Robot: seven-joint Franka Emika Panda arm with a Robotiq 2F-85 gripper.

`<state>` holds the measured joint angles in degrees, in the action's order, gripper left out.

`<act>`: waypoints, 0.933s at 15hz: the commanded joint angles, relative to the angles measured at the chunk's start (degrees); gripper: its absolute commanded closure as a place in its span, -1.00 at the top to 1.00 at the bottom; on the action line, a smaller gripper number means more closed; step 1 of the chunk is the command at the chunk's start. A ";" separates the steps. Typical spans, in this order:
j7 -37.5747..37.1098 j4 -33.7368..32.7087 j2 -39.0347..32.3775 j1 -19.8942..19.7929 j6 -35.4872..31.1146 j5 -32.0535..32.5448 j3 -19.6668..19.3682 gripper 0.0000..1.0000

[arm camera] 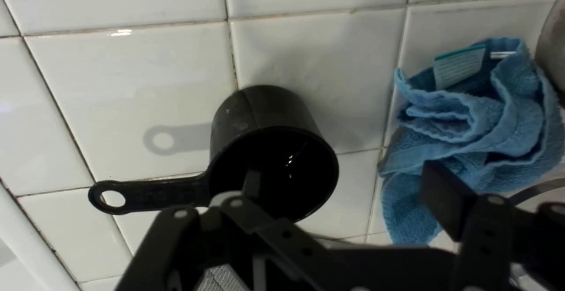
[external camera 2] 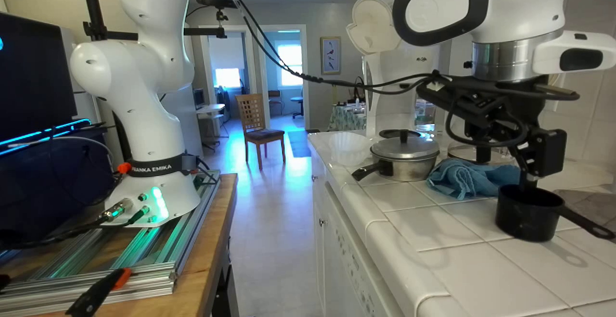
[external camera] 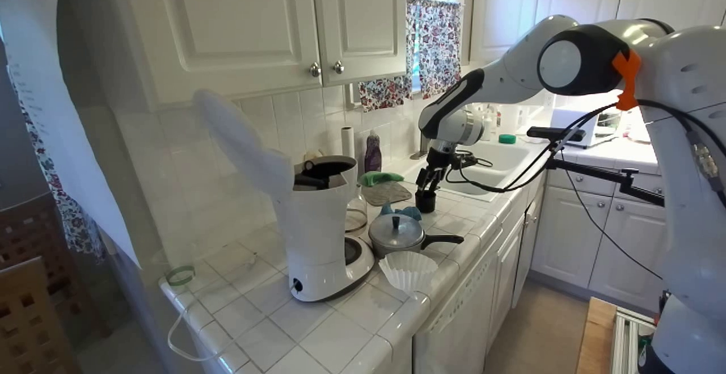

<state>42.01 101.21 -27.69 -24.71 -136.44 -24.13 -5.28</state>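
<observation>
Black fingers [arm camera: 448,200] observed apart, one at the mouth of a round black plastic measuring cup [external camera 2: 525,217]; cup stands upright on the white-tiled bench [external camera 2: 462,273], near a crumpled blue terry cloth [arm camera: 476,121].

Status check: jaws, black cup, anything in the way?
Jaws open, nothing gripped. Measuring cup upright on tiled counter, one finger at its mouth. Blue cloth bunched beside it; wrist view shows other finger over cloth, contact unclear.
</observation>
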 commanded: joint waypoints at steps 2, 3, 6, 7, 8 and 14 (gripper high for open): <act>-1.27 -1.92 -1.47 -0.17 -0.33 1.90 0.30 0.79; -1.66 -1.89 -1.55 -0.05 -0.30 2.18 0.12 0.80; -2.92 -1.76 -1.66 0.48 0.35 4.26 -0.56 1.00; -3.29 -1.81 -1.80 0.50 0.61 4.99 -0.62 1.00; -3.58 -1.84 -1.91 0.44 0.87 5.57 -0.56 1.00; -5.80 -1.95 -2.52 0.50 1.40 9.58 -0.44 1.00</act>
<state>38.39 101.08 -29.00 -24.43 -136.40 -16.68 -5.52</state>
